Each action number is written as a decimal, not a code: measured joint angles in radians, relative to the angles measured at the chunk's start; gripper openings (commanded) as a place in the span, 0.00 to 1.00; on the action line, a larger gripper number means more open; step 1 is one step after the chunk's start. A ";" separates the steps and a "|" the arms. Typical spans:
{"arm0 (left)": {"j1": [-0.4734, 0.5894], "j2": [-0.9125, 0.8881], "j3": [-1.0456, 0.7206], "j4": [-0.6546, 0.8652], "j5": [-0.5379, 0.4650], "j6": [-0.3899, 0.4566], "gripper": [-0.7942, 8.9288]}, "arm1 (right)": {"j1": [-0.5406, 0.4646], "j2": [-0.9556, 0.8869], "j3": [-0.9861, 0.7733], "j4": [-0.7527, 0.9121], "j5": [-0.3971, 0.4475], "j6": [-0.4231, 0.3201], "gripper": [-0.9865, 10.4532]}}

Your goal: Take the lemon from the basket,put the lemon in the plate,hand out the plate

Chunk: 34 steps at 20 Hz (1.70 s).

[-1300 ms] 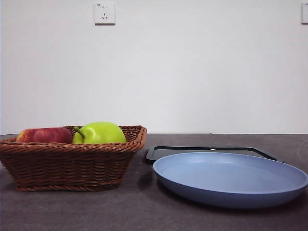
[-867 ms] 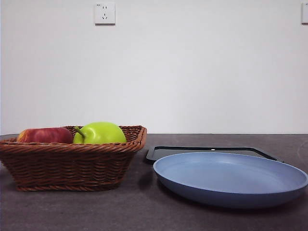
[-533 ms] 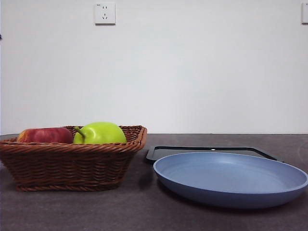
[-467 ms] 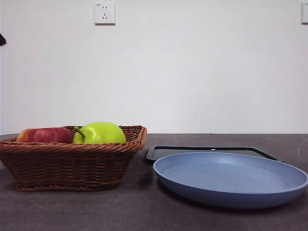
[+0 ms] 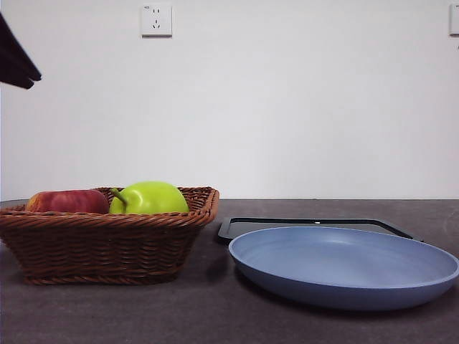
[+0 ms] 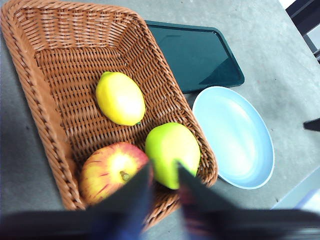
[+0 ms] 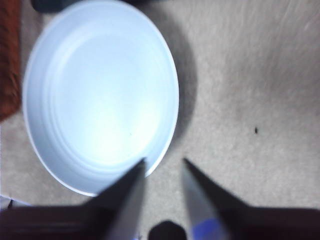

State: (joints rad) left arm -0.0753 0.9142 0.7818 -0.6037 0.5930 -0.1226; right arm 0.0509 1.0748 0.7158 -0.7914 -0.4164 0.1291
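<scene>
The lemon (image 6: 120,98), a small bright yellow oval with smooth skin, is seen lying on its side on the woven floor of the basket (image 6: 60,80), apart from the other fruit there; it is hidden by the rim in the front view. The basket (image 5: 107,244), brown wicker with flaring sides and a braided rim, is set upright on the tabletop. Just beside it, without touching, the plate (image 5: 344,266) is laid flat: wide, round, shallow, matte blue, and bare inside, as is also shown from above (image 7: 100,95).
</scene>
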 measured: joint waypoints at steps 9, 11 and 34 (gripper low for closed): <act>-0.003 0.000 0.000 0.007 -0.014 -0.028 0.50 | 0.054 0.167 0.000 0.163 0.001 0.005 0.32; -0.008 0.000 0.000 0.007 -0.014 -0.035 0.50 | 0.065 0.227 0.000 0.222 0.001 0.014 0.32; -0.035 0.000 0.000 0.028 -0.042 -0.037 0.50 | 0.063 0.303 0.000 0.270 -0.007 0.061 0.09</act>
State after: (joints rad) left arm -0.1101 0.9142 0.7818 -0.5758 0.5514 -0.1593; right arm 0.1135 1.3773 0.7162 -0.5217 -0.4232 0.1905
